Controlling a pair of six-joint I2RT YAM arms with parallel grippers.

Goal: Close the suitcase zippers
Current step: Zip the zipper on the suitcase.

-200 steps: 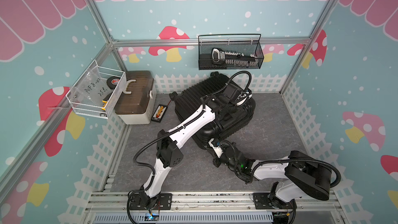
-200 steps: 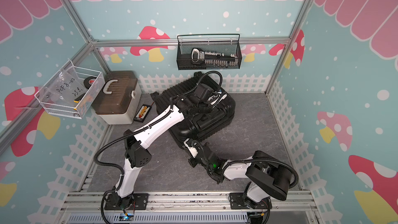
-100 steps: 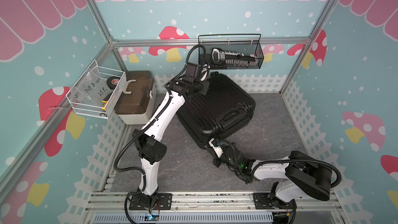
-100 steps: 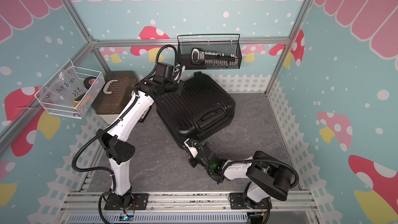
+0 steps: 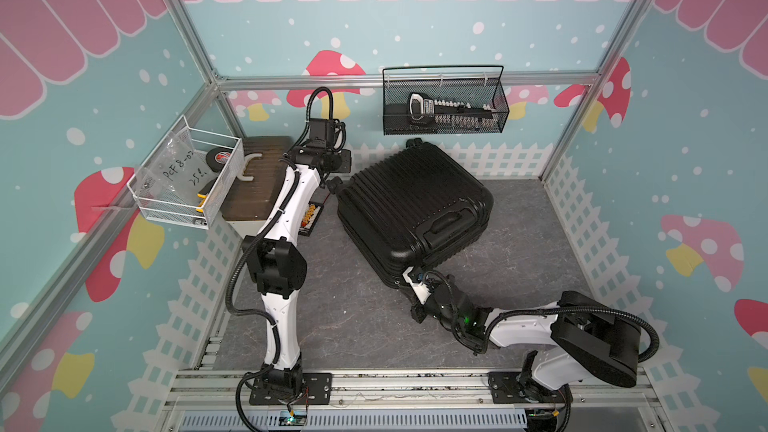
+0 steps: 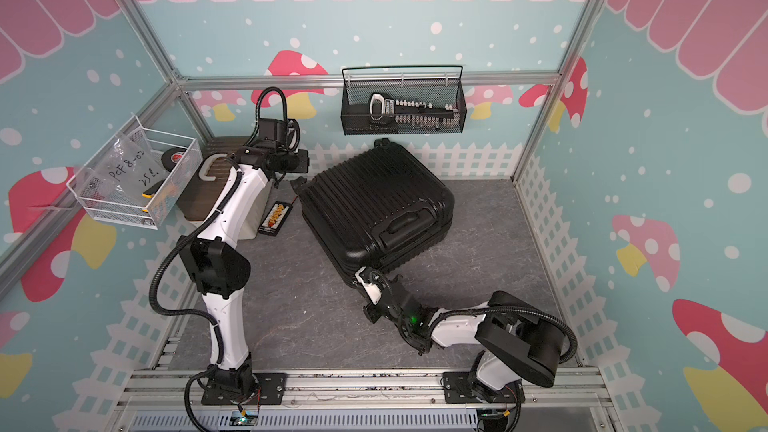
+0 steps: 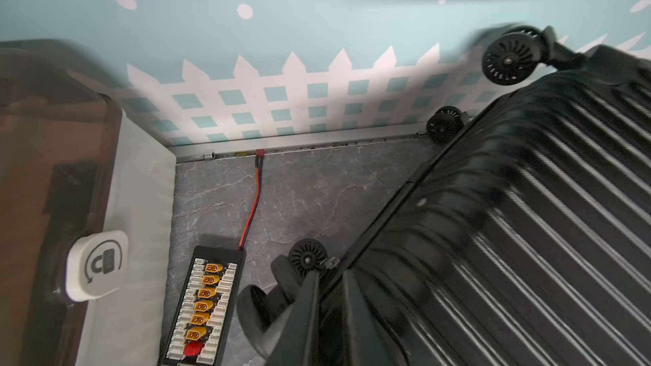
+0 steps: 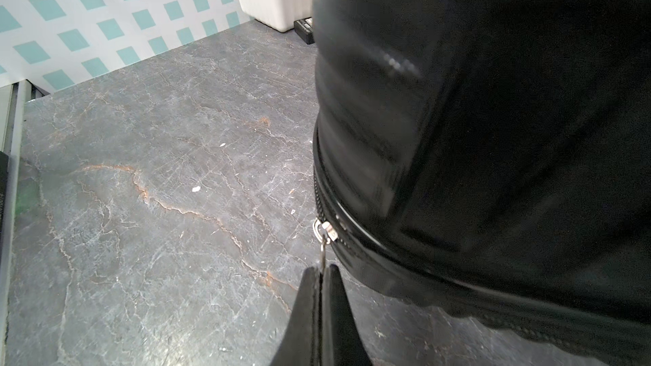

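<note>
The suitcase (image 5: 411, 201) lies flat on one shell in the middle of the bench (image 5: 353, 326). It is turned diagonally, with its wheels (image 7: 509, 61) toward the back wall and its handle (image 5: 449, 222) on the edge nearest the right arm. The zippers (image 8: 318, 191) run as one thin black track round the rim seam, low on the case and close to the bench. At the near corner the slider (image 8: 326, 232) carries a thin metal pull tab (image 8: 322, 255), and the right fingers (image 8: 306, 304) are pressed together on that tab, pinching it edge-on. From the pinch the seam leads two ways round the corner: along the case's long side toward the wheel end, and along the handle side. Which stretch is already meshed I cannot tell. Any pull will probably need to stay low and follow the rim rather than lift away from it. The left fingers (image 7: 303, 315) are raised above the far wheel corner, well clear of the rim, part open and holding nothing. So the right arm looks placed to draw while the left is not steadying the case. The marbled bench is bare beside the long side, while a connector board (image 7: 202, 304) and the white box (image 5: 257, 189) lie near the wheel corner.
</note>
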